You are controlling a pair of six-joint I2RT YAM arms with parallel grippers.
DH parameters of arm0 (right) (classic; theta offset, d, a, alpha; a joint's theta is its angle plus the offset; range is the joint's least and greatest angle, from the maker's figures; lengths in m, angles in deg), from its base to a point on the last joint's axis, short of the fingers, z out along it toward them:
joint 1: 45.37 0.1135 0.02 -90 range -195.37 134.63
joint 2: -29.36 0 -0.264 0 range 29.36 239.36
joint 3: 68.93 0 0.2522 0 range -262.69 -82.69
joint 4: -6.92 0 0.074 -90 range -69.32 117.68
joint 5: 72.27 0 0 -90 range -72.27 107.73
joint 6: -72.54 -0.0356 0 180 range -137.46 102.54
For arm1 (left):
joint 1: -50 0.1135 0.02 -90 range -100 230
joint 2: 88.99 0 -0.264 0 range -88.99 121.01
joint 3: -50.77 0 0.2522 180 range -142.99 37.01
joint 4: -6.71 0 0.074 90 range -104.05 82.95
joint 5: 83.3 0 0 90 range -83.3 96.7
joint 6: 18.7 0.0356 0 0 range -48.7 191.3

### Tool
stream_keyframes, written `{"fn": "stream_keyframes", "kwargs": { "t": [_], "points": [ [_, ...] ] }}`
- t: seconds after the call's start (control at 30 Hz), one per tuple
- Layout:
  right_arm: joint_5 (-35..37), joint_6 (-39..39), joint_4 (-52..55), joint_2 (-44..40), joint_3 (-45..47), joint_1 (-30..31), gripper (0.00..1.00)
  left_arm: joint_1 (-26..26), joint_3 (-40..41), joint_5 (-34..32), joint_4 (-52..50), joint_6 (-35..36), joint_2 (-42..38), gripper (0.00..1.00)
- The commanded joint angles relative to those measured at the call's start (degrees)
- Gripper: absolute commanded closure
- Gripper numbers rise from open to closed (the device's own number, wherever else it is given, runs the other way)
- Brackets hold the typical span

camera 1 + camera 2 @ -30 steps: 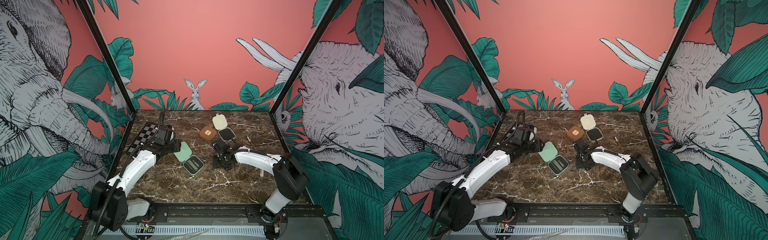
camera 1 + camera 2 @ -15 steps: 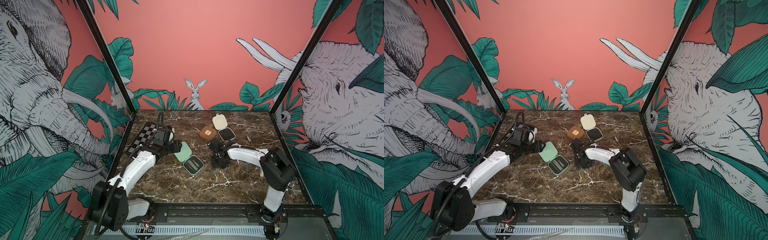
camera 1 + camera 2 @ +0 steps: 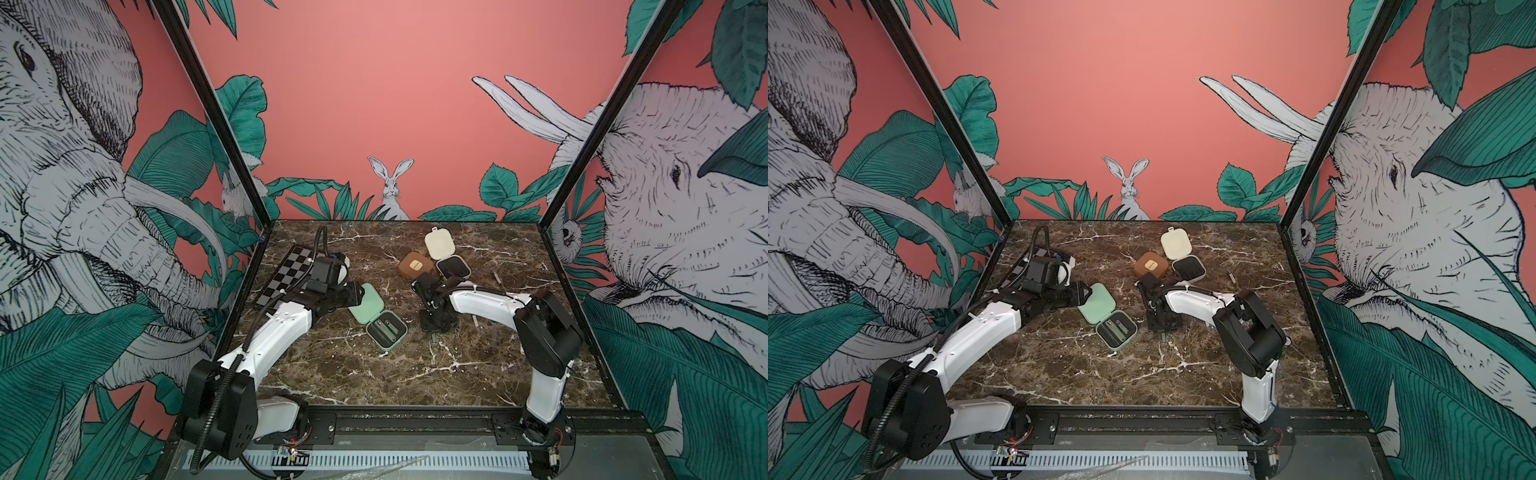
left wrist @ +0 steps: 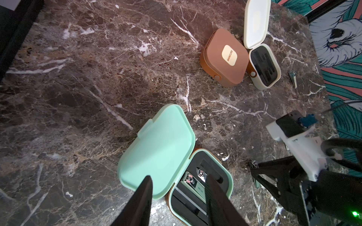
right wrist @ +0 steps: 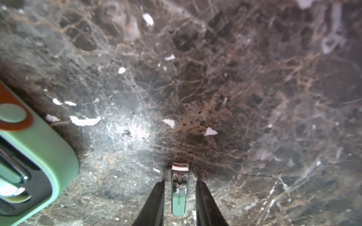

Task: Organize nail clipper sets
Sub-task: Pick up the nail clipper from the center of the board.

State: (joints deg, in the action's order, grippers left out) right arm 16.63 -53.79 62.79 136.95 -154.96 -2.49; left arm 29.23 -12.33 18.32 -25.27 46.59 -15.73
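jaws on your right gripper (image 5: 180,182) stand narrow around a loose clipper (image 5: 179,195). a dark sliver shows on each side of it, so the wrist view shows no pinch. jaws on your left gripper (image 4: 178,176) stand apart at a middling width, holding nothing. one finger hangs over the open lid (image 4: 156,152) of the green case (image 3: 365,308), its partner over the black tray (image 4: 203,161).

against the picture from a second ago, your right elbow has swung in toward the green case and the right gripper has edged a little closer to it. your left arm and all three cases sit as they did.

the loose clipper lies in line with the right fingers, its chrome cutting end leading away from the wrist and down at the table (image 3: 415,374). in both top views only a short sliver of it pokes out under the gripper, just right of the green case. that case runs on a diagonal, lid to the far left and tray to the near right, and two stowed clippers (image 4: 190,180) lie side by side in the tray.

behind the green case to the right, the brown case (image 3: 414,266) sits shut, label up, just beside the open cream case (image 3: 439,245). the checkerboard (image 3: 286,274) lies off the green case's far-left side. bare table runs from the green case to the front edge, and a strip of it parts the case from the right gripper.
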Motion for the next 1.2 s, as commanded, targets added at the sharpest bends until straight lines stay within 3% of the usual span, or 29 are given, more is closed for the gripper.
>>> {"fn": "stream_keyframes", "kwargs": {
  "t": [0.0,0.67,0.83,0.97,1.17],
  "points": [
    [1.24,2.0,3.33,0.34,-1.34,0.28,0.71,0.34,1.09,0.34,0.95,-0.68,-0.2,0.54],
    [-1.43,4.47,1.95,2.18,-2.28,-0.86,0.75,1.32,0.48,0.16,-1.82,-0.13,-2.21,0.55],
    [-1.88,6.02,3.16,2.03,-4.72,-0.79,0.87,1.74,0.66,0.51,-1.95,-0.11,-2.07,0.55],
    [-3.01,9.64,3.36,0.79,-7.82,-0.74,0.9,4.04,1.27,1.72,-2.42,-0.4,-2.07,0.55],
    [-5.78,20.99,4.34,3.69,-16.6,1.4,0.91,8.96,2.04,4.44,-1.3,-1.18,-1.9,0.53]
  ]
}}
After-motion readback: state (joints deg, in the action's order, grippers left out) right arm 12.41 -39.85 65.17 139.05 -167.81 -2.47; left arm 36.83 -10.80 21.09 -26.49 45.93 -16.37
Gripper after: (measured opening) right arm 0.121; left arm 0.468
